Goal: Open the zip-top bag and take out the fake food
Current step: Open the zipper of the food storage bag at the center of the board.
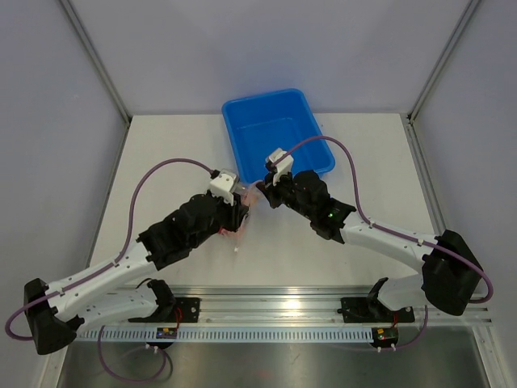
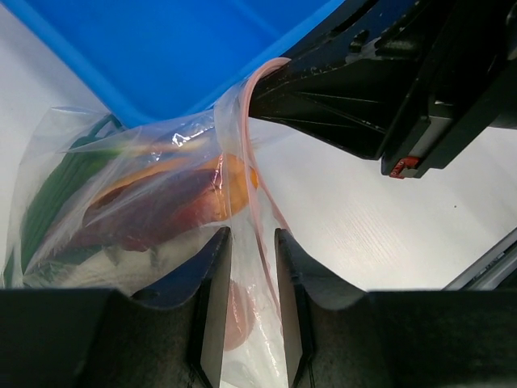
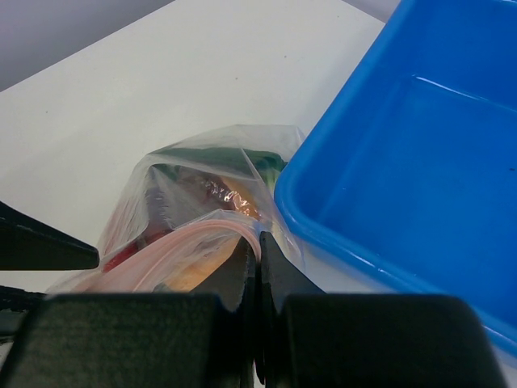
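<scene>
Clear crinkly plastic fills the space around both sets of fingers: the zip-top bag (image 2: 153, 145) sits between the two grippers, just off the near corner of the blue tub (image 1: 279, 133). The right gripper (image 3: 258, 246) has its fingers pressed together on the bag's pinkish zip strip (image 3: 202, 234), pinching one lip of the mouth. The tub wall stands just beside those fingers on their right, and the bulging bag lies ahead of their tips. The left gripper (image 2: 253, 238) has its fingers a narrow gap apart, with bag film and a run of the strip passing between them; I cannot tell whether the pads press on anything. The fake food (image 2: 161, 210), red, orange and green pieces, lies inside the bag, ahead of and to the left of the left fingertips. The white table (image 3: 161, 81) shows beyond the bag.
</scene>
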You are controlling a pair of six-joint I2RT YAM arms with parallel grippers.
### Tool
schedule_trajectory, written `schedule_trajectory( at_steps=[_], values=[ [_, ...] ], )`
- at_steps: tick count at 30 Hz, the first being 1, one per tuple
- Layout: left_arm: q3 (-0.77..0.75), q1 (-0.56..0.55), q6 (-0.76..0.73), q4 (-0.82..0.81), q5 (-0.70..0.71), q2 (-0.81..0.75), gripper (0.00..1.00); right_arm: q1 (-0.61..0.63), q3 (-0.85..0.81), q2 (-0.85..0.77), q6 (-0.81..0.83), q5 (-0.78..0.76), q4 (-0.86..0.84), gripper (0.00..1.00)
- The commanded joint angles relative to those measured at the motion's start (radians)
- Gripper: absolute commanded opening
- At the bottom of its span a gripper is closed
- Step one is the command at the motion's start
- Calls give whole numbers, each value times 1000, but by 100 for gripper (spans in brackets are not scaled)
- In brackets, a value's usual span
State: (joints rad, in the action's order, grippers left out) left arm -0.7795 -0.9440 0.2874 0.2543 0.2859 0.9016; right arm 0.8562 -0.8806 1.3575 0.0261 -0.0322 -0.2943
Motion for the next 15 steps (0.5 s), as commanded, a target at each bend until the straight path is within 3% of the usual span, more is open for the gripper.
schedule_trajectory(
  at_steps=[1,12,15],
  values=[
    [-55,-7,-14,-17,35,23,30,-8,-41,-11,-2,14,-43,0],
    [-56,-9,-13,-13,52,43,29,-8,-41,-11,-5,14,-46,0],
    [-67,-10,-13,-3,53,63,24,-6,-40,-12,-6,14,-49,0]
  ],
)
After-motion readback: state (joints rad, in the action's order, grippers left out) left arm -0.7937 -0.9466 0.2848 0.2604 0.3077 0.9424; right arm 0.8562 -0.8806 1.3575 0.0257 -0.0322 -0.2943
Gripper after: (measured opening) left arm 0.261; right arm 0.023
